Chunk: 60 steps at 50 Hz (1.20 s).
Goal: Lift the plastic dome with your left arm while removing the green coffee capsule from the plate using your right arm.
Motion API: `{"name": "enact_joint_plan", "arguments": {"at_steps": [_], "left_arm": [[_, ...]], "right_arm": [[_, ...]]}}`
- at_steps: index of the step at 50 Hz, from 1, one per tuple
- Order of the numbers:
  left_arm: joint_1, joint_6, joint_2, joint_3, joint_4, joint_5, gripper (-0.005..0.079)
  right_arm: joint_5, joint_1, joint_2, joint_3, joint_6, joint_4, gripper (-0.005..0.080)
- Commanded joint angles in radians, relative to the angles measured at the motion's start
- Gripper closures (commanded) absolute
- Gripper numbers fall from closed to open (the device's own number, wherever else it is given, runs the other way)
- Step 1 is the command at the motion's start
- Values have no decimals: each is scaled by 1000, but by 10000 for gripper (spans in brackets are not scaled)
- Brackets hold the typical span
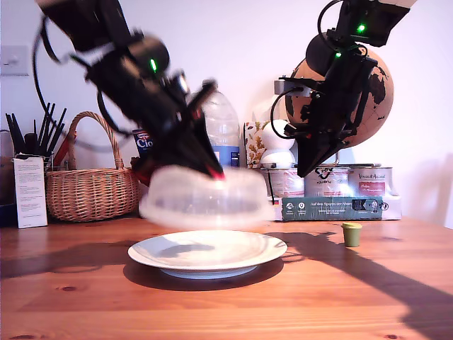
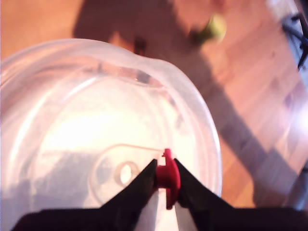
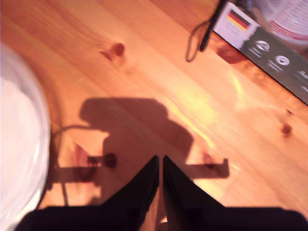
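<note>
The plastic dome (image 1: 205, 198) hangs blurred just above the white plate (image 1: 141, 252), not touching it. My first gripper (image 1: 216, 173) comes down from the exterior view's upper left and is shut on the dome's red tab (image 2: 167, 177); the dome (image 2: 86, 130) fills most of the first wrist view. The green coffee capsule (image 1: 352, 234) stands upright on the table to the exterior view's right of the plate, and shows blurred (image 2: 214, 28) past the dome. My second gripper (image 1: 304, 172) hangs high above the table between plate and capsule, shut (image 3: 160, 161) with nothing held.
Along the back of the wooden table stand a wicker basket (image 1: 88, 188), a clear water bottle (image 1: 221, 127), a globe (image 1: 368, 92), tins and a dark flat box (image 1: 333, 207). A black cable (image 3: 199, 41) lies by that box. A white round edge (image 3: 19, 144) shows beside my second gripper.
</note>
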Motion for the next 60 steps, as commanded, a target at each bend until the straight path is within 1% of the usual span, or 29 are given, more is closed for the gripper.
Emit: {"name": "enact_joint_plan", "arguments": {"at_steps": [1, 9, 14, 20, 27, 32, 53, 60], "left_arm": [[-10, 2, 9, 7, -2, 22, 765], [-20, 13, 10, 7, -18, 29, 765], [-23, 26, 24, 7, -32, 6, 765], [-23, 43, 51, 7, -48, 6, 765], [-23, 50, 70, 6, -47, 4, 765], [-23, 58, 70, 7, -40, -23, 765], [-18, 58, 69, 7, -35, -23, 764], [-13, 58, 69, 7, -36, -23, 751]], "right_arm": [[-5, -8, -18, 8, 1, 9, 762], [-4, -9, -18, 8, 1, 9, 762], [-4, -9, -18, 8, 1, 9, 762], [-5, -9, -18, 8, 1, 10, 762], [-5, -9, -18, 8, 1, 10, 762], [-22, -9, -18, 8, 1, 8, 762], [-31, -9, -18, 8, 1, 8, 762], [-33, -9, -18, 8, 1, 9, 762]]}}
